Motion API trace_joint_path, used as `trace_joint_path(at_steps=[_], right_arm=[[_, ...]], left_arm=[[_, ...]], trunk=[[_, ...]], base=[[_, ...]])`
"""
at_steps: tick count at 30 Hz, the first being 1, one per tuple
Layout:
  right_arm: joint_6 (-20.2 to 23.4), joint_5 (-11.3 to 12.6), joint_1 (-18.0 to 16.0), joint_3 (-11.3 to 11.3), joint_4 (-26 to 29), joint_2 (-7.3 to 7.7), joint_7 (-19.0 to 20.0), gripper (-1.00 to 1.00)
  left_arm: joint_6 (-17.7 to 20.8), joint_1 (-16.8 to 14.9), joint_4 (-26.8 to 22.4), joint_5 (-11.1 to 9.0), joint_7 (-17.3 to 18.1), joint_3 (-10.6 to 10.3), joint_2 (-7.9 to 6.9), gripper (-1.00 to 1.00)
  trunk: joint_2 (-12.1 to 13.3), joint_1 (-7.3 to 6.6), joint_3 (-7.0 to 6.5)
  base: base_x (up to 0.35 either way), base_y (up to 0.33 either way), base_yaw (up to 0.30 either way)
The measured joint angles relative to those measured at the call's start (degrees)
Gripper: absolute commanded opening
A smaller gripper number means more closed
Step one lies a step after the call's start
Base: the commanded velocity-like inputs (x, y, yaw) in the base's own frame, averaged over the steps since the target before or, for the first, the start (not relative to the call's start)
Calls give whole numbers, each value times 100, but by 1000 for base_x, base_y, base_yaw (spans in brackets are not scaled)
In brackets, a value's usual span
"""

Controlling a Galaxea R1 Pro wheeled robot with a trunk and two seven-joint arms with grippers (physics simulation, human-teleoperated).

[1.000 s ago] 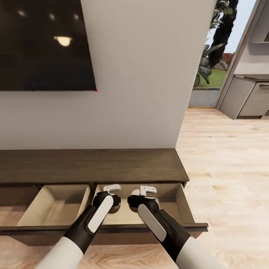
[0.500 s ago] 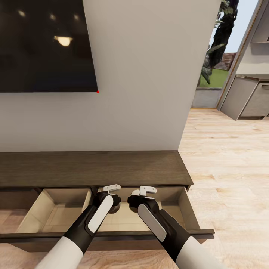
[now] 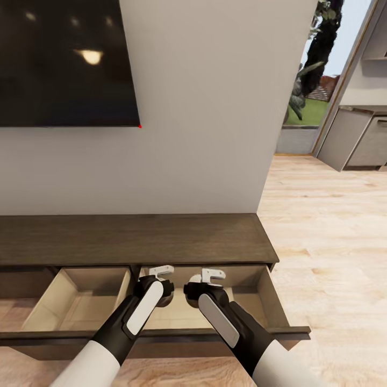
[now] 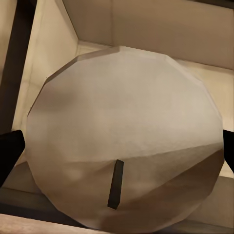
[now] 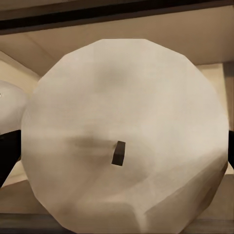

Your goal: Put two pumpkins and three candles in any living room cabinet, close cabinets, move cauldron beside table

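— What are you holding?

— In my left gripper (image 3: 161,290) there's a cream candle (image 4: 124,136), round face and dark wick toward the wrist camera, my black fingertips (image 4: 9,151) pressed to either side of it. My right gripper (image 3: 201,290) is clamped on a second cream candle (image 5: 126,136) the same way, its short wick at the middle of the face.

— And where are they?

— Both hang over the open right drawer (image 3: 269,301) of the dark wood cabinet (image 3: 134,236), the two grippers just beside each other. The tan drawer floor and walls show behind each candle in the wrist views.

— The rest of the unit?

— The left drawer (image 3: 75,301) is pulled out too. Above the cabinet hangs the black TV (image 3: 64,59) on the pale wall, and the wood plank floor (image 3: 333,242) runs off to my right toward grey kitchen cabinets (image 3: 357,142).
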State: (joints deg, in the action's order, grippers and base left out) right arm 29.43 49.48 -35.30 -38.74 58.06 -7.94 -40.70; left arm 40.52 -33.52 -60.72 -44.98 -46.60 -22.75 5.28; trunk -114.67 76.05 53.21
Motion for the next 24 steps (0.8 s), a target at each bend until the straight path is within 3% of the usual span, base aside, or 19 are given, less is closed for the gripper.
trace_joint_path(at_steps=[24], right_arm=[[-6, -7, -4, 1, -13, 0, 0, -100]], left_arm=[[-6, 0, 3, 5, -1, 0, 1, -100]], trunk=[[-963, 527, 431]], base=[[0, 0, 0]])
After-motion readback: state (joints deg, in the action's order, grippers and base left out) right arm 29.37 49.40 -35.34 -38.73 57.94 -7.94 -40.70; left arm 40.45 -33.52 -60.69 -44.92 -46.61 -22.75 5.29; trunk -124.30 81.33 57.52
